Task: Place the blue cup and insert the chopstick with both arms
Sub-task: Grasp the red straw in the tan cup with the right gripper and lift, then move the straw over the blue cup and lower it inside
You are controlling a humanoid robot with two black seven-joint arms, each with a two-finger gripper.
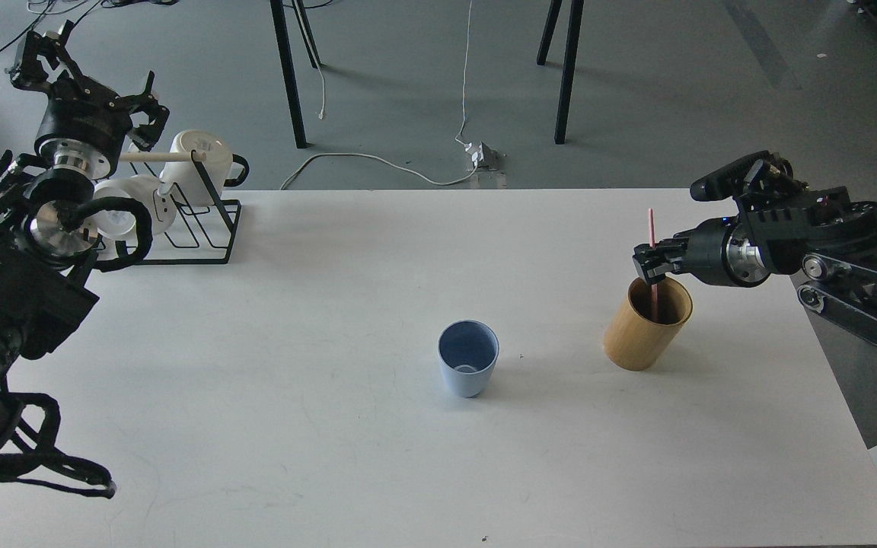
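The blue cup stands upright and empty near the middle of the white table. The pink chopstick stands nearly upright with its lower end inside the tan bamboo cylinder, right of the cup. My right gripper reaches in from the right just above the cylinder's rim, and its fingers are closed on the chopstick's upper half. My left gripper is raised at the far left behind the mug rack, with its fingers spread and nothing in it.
A black wire rack with a pale wooden rod holds white mugs at the table's back left corner. Black table legs and a white cable are on the floor beyond the table.
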